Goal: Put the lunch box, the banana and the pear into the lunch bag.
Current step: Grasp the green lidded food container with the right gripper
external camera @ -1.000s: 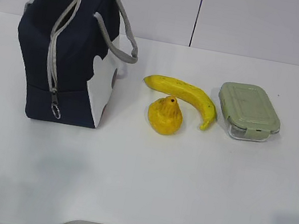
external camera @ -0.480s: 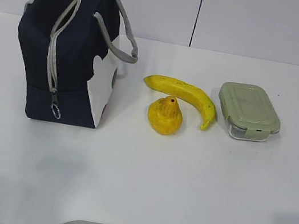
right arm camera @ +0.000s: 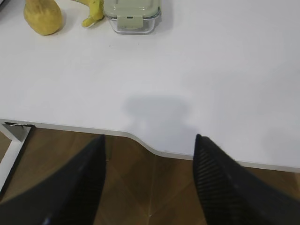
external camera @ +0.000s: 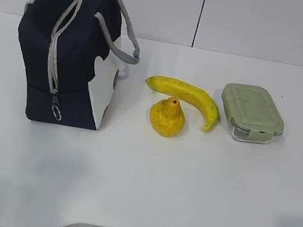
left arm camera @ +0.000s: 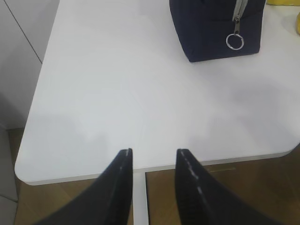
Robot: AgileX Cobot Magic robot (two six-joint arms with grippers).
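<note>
The navy lunch bag (external camera: 70,55) stands at the table's left, unzipped, with its ring pull (left arm camera: 234,41) hanging at the front. The banana (external camera: 187,94) lies in the middle, the pear (external camera: 167,117) just in front of it, and the lunch box (external camera: 251,112) with its sage-green lid to the right. The right wrist view shows the pear (right arm camera: 43,17), the banana's tip (right arm camera: 91,18) and the lunch box (right arm camera: 133,18) at the top. My left gripper (left arm camera: 153,152) is open over the table's front left edge. My right gripper (right arm camera: 150,138) is open over the front edge. Neither shows in the exterior view.
The white table (external camera: 146,177) has a rounded front edge with wooden floor below. A white wall with panel seams stands behind. A table leg (left arm camera: 139,197) shows under the left gripper.
</note>
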